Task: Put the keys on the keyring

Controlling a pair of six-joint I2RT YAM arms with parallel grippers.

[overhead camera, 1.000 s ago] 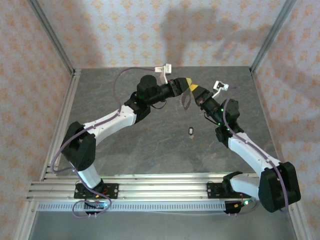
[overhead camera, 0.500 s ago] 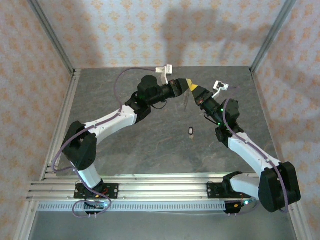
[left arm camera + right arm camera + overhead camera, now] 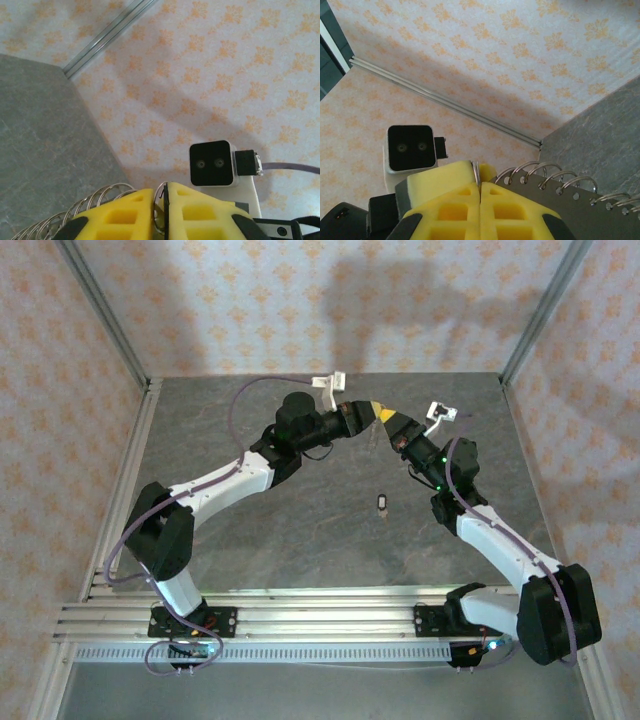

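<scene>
Both grippers meet above the back middle of the table. My left gripper (image 3: 376, 411) (image 3: 160, 194) is closing on the keyring (image 3: 157, 201), a thin silvery wire loop between its yellow fingers. From the other side my right gripper (image 3: 393, 419) (image 3: 480, 183) is shut on the same keyring (image 3: 476, 171), whose edge pokes out above its fingertips. One small key (image 3: 385, 503), with a dark head and a pale blade, lies alone on the grey table (image 3: 250, 540), nearer than both grippers.
A grey card with a row of wire spiral rings (image 3: 555, 182) sits right beside the fingers; those spiral rings (image 3: 95, 200) also lie left of my left fingers. Metal frame posts (image 3: 105, 320) and patterned walls close in the table.
My left gripper has nearly closed its fingers onto the keyring and edged slightly toward the right gripper. The right gripper and the key have stayed put.
</scene>
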